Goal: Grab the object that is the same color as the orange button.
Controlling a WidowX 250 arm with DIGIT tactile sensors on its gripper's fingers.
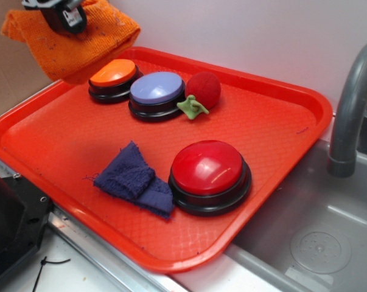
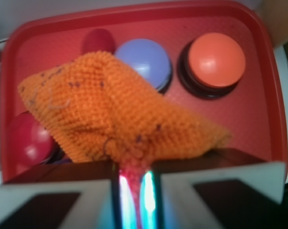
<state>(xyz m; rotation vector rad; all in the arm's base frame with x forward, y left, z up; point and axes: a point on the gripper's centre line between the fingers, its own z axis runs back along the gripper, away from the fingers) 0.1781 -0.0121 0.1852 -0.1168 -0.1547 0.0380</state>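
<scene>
Your orange rag is hanging in the air above the far left corner of the red tray, lifted clear of its surface. In the wrist view the rag is draping out from the pincer, whose two fingers are pressed nearly together with a fold of the nubby cloth pinched in the narrow slit between them. In the exterior view you are seeing the pincer only as a dark shape at the top edge, with the rag spreading below and to both sides of it.

Just under the hanging cloth, the orange button is sitting on the tray near its far left corner; in the wrist view it is showing uncovered to the right of the rag. Right beside it the lilac button is resting, the two bases close or touching. A red ball with a green tag is lying against the lilac button's other side.

Nearer to you, the larger red button is standing on the tray, and the dark blue cloth is lying crumpled against its left side.

The tray is resting on the bench beside a sink, with a grey faucet rising at the right.
</scene>
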